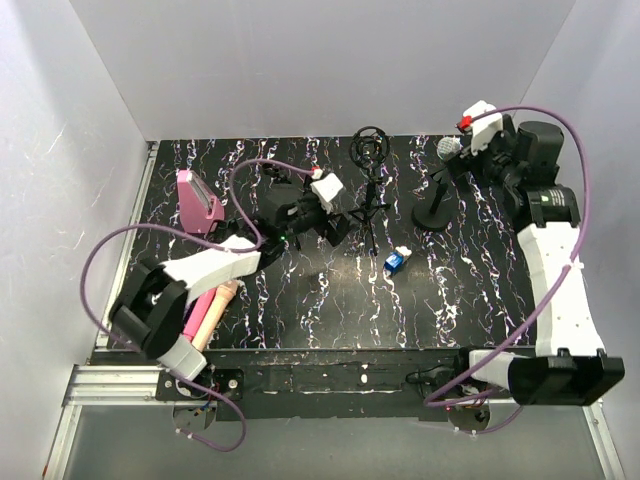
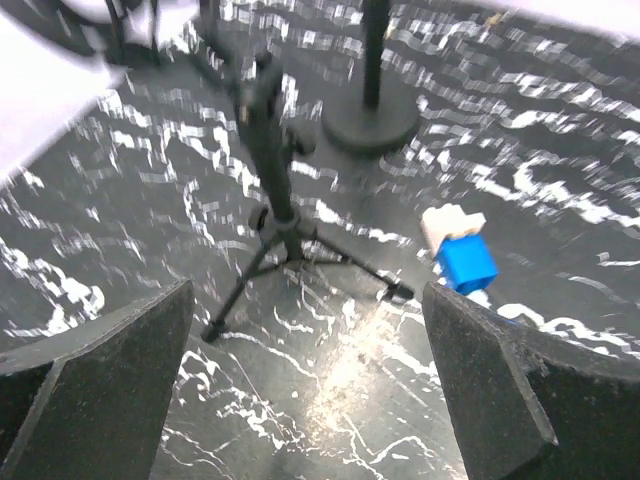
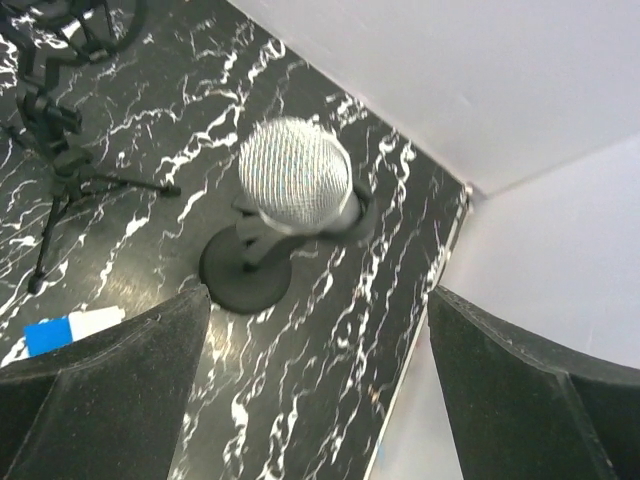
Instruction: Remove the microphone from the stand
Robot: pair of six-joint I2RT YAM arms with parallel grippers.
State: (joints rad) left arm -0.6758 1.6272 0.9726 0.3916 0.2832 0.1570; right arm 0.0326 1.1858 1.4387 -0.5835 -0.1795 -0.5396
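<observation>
So the microphone [image 3: 295,173] was sitting in its round-based stand [image 3: 245,280] near the far right corner of the worktop. The right claw [image 3: 320,400] hung close over the mesh head, spread wide with nothing in it, so I'd call this the approach before the grab. The left claw [image 2: 310,390] was gaping and empty too, over by a little tripod [image 2: 275,190] and a blue block [image 2: 465,262]; next I reckon the right one needed to drop around the mic, pinch, and lift it out without tipping the stand.
</observation>
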